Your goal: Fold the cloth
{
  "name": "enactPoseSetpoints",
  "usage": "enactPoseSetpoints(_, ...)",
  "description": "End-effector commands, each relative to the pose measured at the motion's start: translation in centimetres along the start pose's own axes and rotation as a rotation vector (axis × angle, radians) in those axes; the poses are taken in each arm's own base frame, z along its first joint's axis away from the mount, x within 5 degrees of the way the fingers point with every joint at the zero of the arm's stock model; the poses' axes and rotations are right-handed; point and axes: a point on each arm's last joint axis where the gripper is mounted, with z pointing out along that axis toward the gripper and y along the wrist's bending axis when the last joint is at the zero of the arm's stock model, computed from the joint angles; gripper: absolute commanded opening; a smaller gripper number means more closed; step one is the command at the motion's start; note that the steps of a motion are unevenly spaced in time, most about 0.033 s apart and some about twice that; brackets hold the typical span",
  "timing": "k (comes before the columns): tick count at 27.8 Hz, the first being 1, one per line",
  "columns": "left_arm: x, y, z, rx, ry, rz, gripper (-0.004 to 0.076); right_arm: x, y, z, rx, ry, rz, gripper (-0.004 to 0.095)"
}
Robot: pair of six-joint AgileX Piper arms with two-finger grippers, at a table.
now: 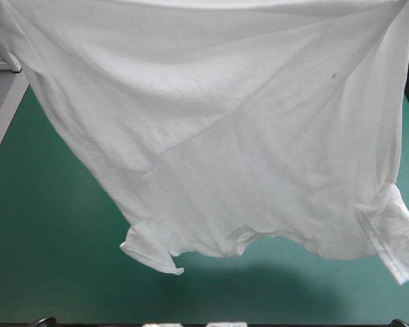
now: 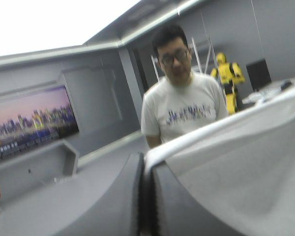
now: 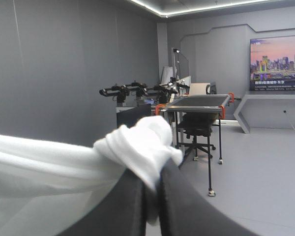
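- While it is held clear of the surface, the T-shirt (image 1: 218,136) is seen in the high view as a broad white sheet spread across most of the picture. The teal-green table (image 1: 48,238) is left uncovered only at the sides and below, from 3 round through 6 to 9 o'clock.
- One short sleeve (image 1: 152,251) is hung at 7 o'clock of the sheet and the other sleeve (image 1: 397,238) at 4 o'clock. A small curled fold (image 1: 245,237) is seen on the lower edge between them.
- A small dark speck (image 1: 334,75) is noted on the cloth toward 2 o'clock.
- A shadow (image 1: 259,289) is cast on the cover at 6 o'clock, below the hanging edge.
- The left gripper (image 2: 147,164) is shown with its black fingers pressed all but together. An edge of the T-shirt is pinched at the tips and drawn taut to one side.
- The right gripper (image 3: 155,196) is likewise nearly closed. A bunched knot of the cloth is gripped between its fingers, and the rest is stretched away beside it.
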Motion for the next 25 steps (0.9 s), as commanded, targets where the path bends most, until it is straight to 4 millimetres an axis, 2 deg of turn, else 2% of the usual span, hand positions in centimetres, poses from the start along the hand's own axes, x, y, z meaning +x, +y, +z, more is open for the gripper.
enactPoseSetpoints(1, -2.8, 0.8, -1.1, -0.071, -0.277, -0.003, -0.0010, -1.8, 0.1, -0.7, -0.008, -0.163, -0.020, -0.0017)
enactPoseSetpoints(5, -2.9, 0.8, 0.4, -0.106, -0.346, 0.031, -0.0010, -2.5, 0.2, -0.3, -0.015, -0.256, -0.038, -0.0017)
enactPoseSetpoints(8, -1.6, 1.0, 2.5, -0.153, -0.288, 0.041, -0.0010, -2.1, 0.2, 1.2, -0.011, -0.262, -0.045, -0.0017)
enactPoseSetpoints(9, -0.4, 1.3, 4.2, -0.206, -0.218, 0.018, -0.0010, -1.4, 0.2, 2.7, -0.001, -0.240, -0.050, -0.0017)
enactPoseSetpoints(12, 1.8, 1.9, 6.8, -0.319, -0.113, 0.041, -0.0009, 0.1, -0.1, 5.6, 0.047, -0.188, -0.037, -0.0017)
enactPoseSetpoints(15, 3.4, 2.2, 9.4, -0.422, -0.076, 0.136, -0.0009, 1.8, -0.4, 8.6, 0.089, -0.155, -0.055, -0.0017)
enactPoseSetpoints(18, 6.2, 3.1, 12.8, -0.495, -0.054, 0.173, -0.0009, 3.6, -0.6, 11.8, 0.130, -0.146, -0.085, -0.0017)
enactPoseSetpoints(21, 9.2, 5.1, 15.8, -0.480, -0.104, 0.075, -0.0009, 5.0, -1.5, 14.7, 0.184, -0.144, -0.112, -0.0017)
enactPoseSetpoints(23, 10.8, 7.1, 17.3, -0.443, -0.214, -0.030, -0.0009, 5.3, -2.8, 16.3, 0.216, -0.180, -0.119, -0.0017)
enactPoseSetpoints(25, 12.1, 8.9, 18.4, -0.432, -0.340, -0.065, -0.0010, 5.6, -4.9, 18.2, 0.245, -0.239, -0.101, -0.0017)
